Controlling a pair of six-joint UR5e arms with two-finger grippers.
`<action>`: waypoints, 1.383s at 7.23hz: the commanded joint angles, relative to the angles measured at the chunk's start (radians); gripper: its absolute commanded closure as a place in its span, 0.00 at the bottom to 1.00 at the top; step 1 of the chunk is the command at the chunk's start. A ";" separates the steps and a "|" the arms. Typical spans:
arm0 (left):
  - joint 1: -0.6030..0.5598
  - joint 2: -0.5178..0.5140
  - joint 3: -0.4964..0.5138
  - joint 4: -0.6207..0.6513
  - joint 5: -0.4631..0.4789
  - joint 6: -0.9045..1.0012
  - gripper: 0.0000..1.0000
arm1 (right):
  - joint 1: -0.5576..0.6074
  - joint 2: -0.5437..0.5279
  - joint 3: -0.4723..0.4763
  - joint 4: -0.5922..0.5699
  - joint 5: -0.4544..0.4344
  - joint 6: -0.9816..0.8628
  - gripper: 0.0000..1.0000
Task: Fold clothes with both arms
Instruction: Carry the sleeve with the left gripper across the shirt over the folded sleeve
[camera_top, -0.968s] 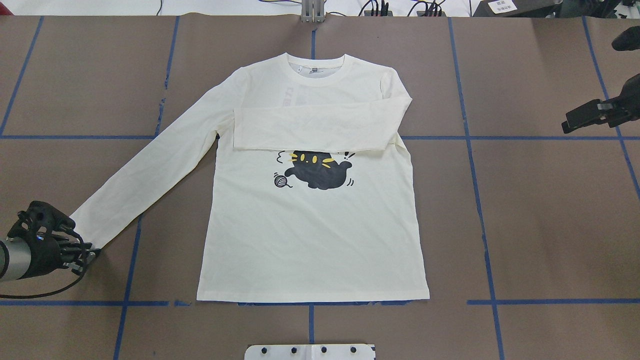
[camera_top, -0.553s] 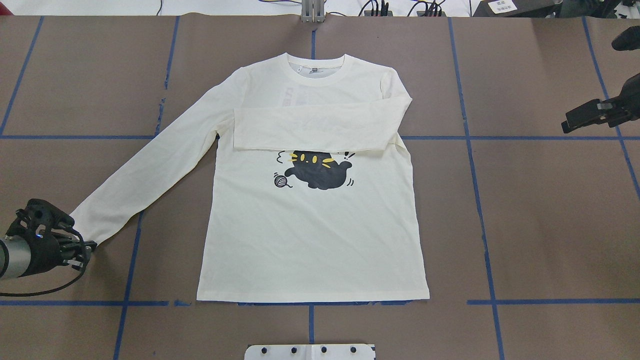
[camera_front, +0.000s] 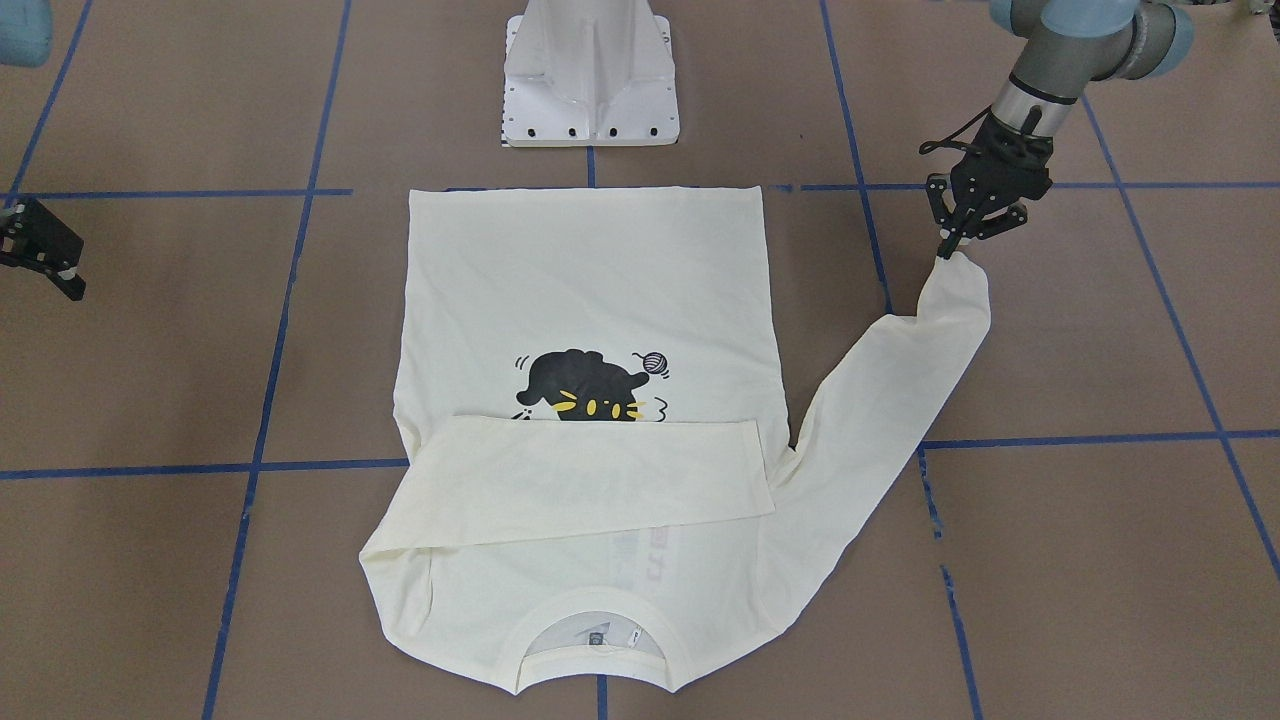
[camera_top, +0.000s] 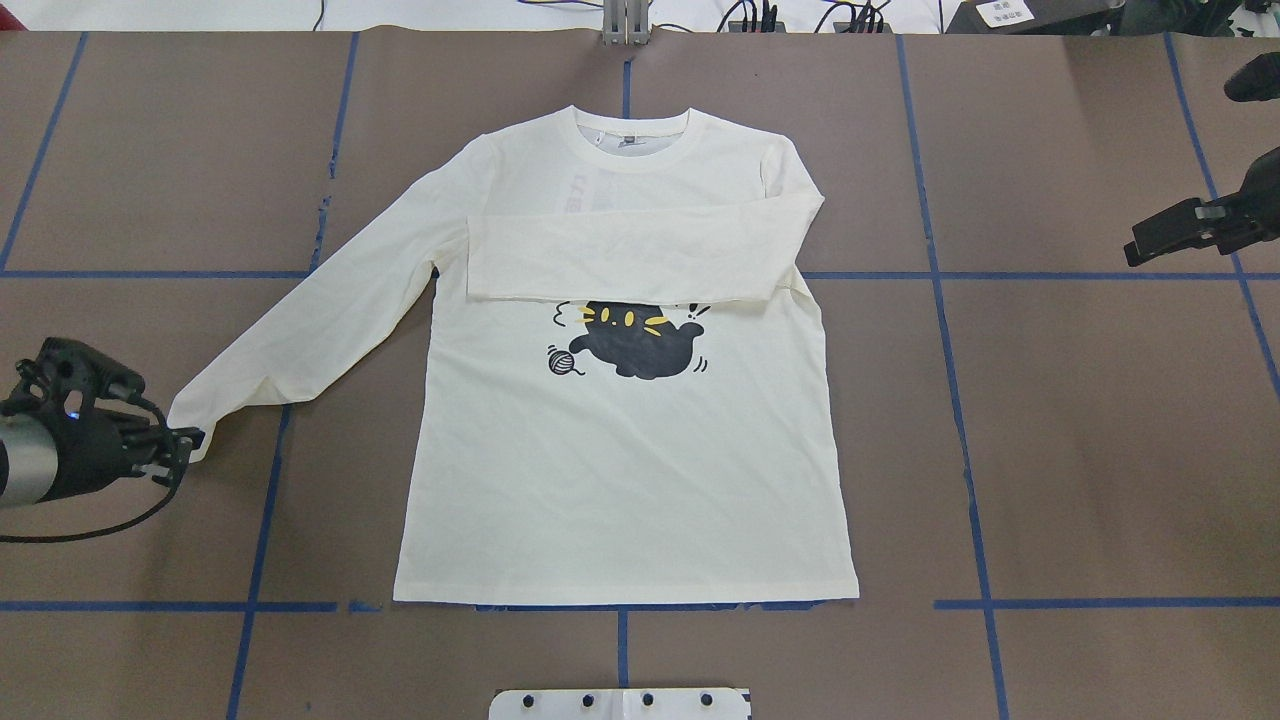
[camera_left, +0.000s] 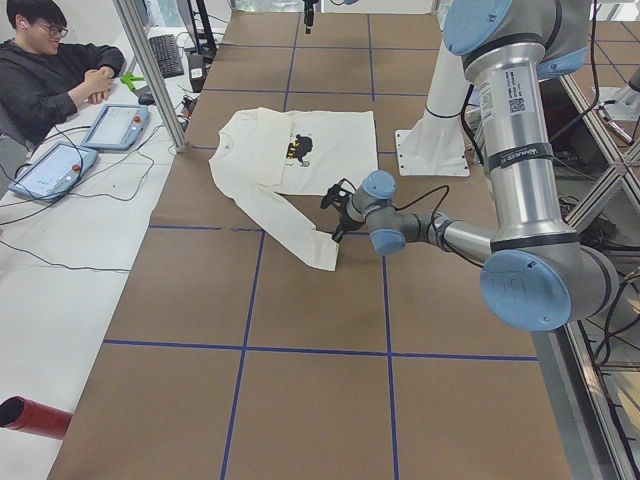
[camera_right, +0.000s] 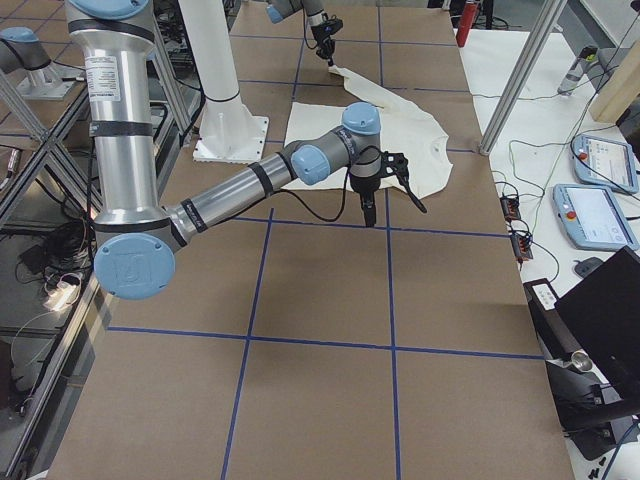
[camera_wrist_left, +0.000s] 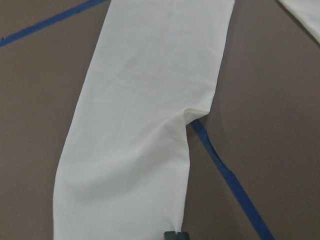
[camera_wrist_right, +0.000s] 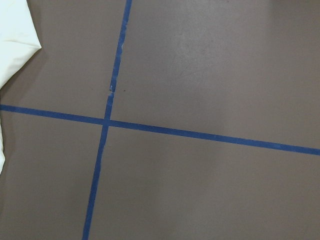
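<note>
The cream shirt (camera_top: 620, 450) lies flat, cat print up, collar at the far side. One sleeve (camera_top: 620, 250) is folded across the chest. The other sleeve (camera_top: 300, 330) stretches out diagonally toward my left gripper (camera_top: 188, 440), which is shut on its cuff; the sleeve (camera_front: 880, 400) bends near the cuff, just below that gripper (camera_front: 948, 248). From the left wrist camera the sleeve (camera_wrist_left: 145, 125) shows a crease over the brown table. My right gripper (camera_top: 1135, 250) hovers open, far from the shirt, near the table's right side (camera_front: 60, 275). A corner of the shirt (camera_wrist_right: 15, 40) shows in the right wrist view.
The brown table (camera_top: 1050, 450) carries a grid of blue tape lines. The white pedestal base (camera_front: 590, 90) stands just beyond the shirt's hem. A seated person (camera_left: 50, 70) and teach pendants (camera_left: 115, 125) are at a side table.
My left gripper has carried the cuff toward the table's far side and slightly inward, so the sleeve has buckled near the cuff. The right gripper and the shirt body have stayed put.
</note>
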 joint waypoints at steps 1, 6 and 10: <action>-0.128 -0.296 -0.014 0.338 -0.028 0.039 1.00 | 0.003 0.000 -0.001 0.000 -0.001 0.003 0.00; -0.142 -1.083 0.424 0.715 -0.018 -0.123 1.00 | 0.011 -0.006 -0.002 -0.002 -0.001 0.007 0.00; -0.084 -1.420 0.922 0.406 -0.016 -0.231 1.00 | 0.016 -0.008 -0.002 -0.002 -0.004 0.009 0.00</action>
